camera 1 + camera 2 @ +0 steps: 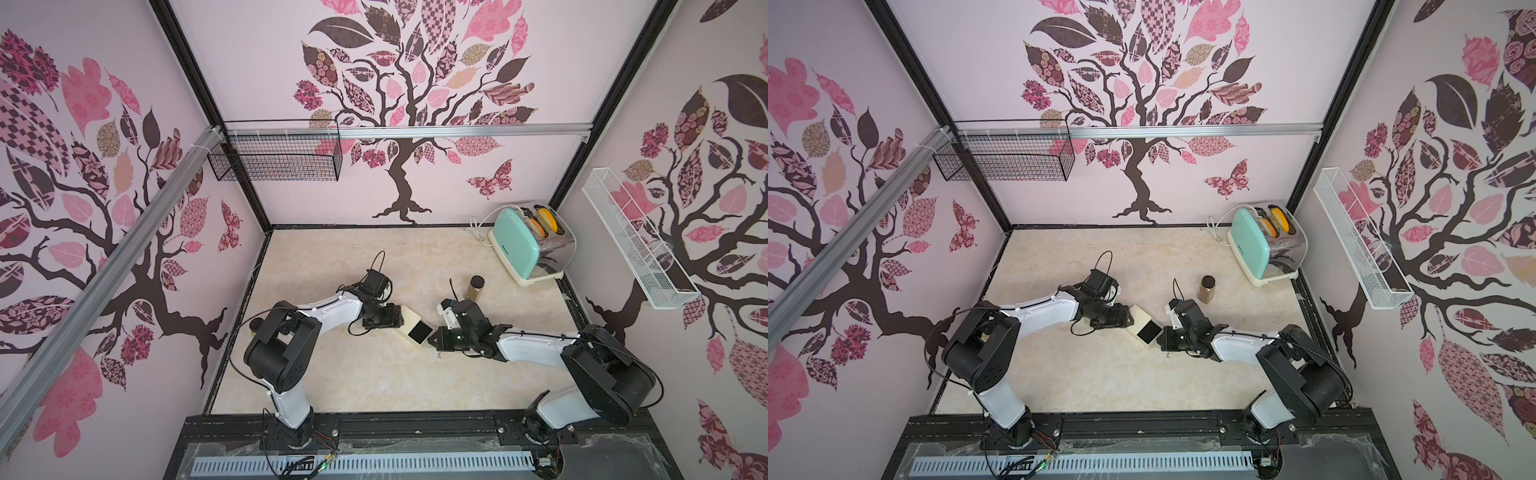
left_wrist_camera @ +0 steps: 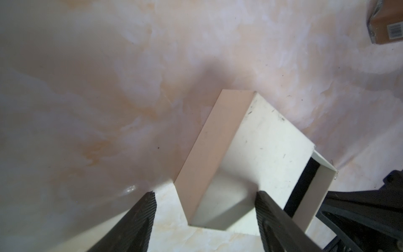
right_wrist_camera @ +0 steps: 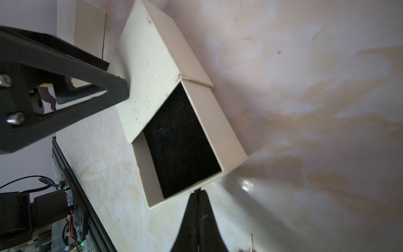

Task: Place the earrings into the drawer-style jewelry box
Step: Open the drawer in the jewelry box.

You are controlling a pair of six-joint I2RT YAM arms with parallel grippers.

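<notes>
Only a barcode (image 2: 394,31) shows on the brown jar (image 2: 380,32); nothing is readable.

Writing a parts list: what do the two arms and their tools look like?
Left arm and right arm: white shells, black joints, thin black cables. The left tool and right tool are black and tapered; the left's fingers are cross-hatched.
</notes>
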